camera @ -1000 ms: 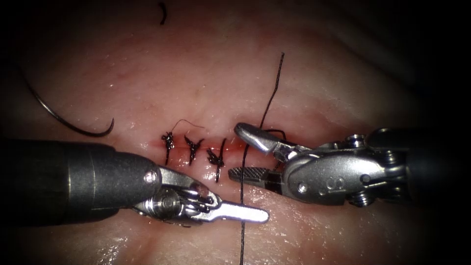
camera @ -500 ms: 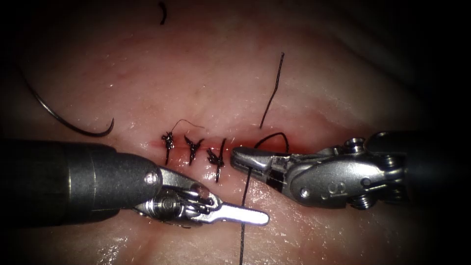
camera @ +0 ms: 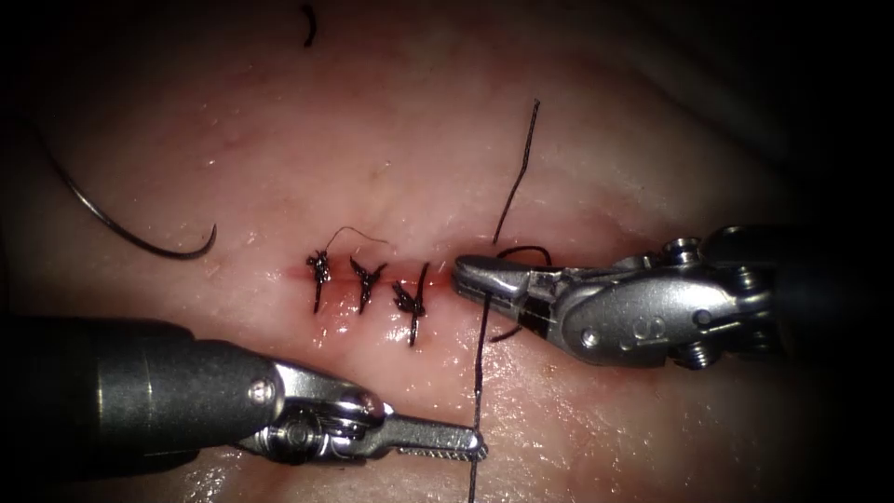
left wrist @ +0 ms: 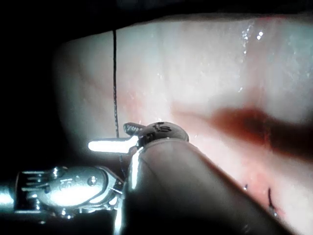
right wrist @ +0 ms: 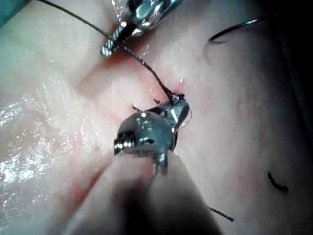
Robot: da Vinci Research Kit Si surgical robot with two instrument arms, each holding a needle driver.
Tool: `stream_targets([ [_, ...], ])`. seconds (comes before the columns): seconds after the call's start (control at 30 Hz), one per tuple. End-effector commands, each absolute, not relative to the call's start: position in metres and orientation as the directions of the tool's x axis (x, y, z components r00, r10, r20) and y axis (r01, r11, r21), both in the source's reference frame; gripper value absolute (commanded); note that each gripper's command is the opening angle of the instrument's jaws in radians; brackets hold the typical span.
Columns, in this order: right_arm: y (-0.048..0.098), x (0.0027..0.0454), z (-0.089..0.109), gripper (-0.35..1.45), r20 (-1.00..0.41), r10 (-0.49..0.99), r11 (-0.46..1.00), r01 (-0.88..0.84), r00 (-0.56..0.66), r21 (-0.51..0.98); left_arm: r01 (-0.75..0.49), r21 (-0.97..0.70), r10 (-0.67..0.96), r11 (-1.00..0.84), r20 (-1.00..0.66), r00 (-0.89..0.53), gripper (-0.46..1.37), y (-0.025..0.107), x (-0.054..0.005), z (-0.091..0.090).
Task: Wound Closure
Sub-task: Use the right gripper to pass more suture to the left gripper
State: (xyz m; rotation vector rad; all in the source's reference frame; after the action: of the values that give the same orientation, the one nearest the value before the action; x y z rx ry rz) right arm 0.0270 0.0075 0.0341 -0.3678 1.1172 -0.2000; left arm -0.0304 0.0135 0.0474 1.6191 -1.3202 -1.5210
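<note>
Now tissue (camera: 559,140) w/ cut (camera: 438,275), three knotted stitches (camera: 365,284). Left tool (camera: 466,442) clamped on thread (camera: 478,373) below cut; right tool (camera: 480,278) closed on thread at cut's right end. Needle (camera: 121,228) lies free on tissue, far left, not in it.

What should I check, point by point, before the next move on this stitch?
1. Left tool holds the thread: ok, jaws shut on it below the cut.
2. Right tool holds the thread: ok, jaws shut on it at the cut's right end.
3. Needle free: ok, it lies on the tissue left of the cut, held by neither tool.
4. Three stitches tied: ok.
5. New knot snug: cannot tell, the right tool covers it.
</note>
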Motion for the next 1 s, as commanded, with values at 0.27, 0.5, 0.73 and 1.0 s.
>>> stream_targets([
  [0.27,0.0090,0.0269,0.0349,-0.35,-0.838,-0.326,0.925,-0.034,0.438,-0.379,-0.281,0.893,-0.908,-0.353,-0.399,-0.128,0.46,0.0120,-0.0308,0.0479],
  [0.5,0.0096,0.0269,0.0348,-0.35,-0.839,-0.322,0.926,-0.038,0.439,-0.375,-0.277,0.902,-0.916,-0.330,-0.377,-0.135,0.01,0.0113,-0.0311,0.0482],
  [0.73,0.0096,0.0267,0.0348,-0.35,-0.839,-0.323,0.926,-0.037,0.438,-0.375,-0.277,0.917,-0.931,-0.288,-0.335,-0.143,-0.35,0.0100,-0.0325,0.0487],
  [1.0,0.0097,0.0265,0.0349,-0.35,-0.844,-0.311,0.929,-0.045,0.437,-0.366,-0.280,0.931,-0.948,-0.233,-0.281,-0.145,-0.35,0.0088,-0.0324,0.0488],
])
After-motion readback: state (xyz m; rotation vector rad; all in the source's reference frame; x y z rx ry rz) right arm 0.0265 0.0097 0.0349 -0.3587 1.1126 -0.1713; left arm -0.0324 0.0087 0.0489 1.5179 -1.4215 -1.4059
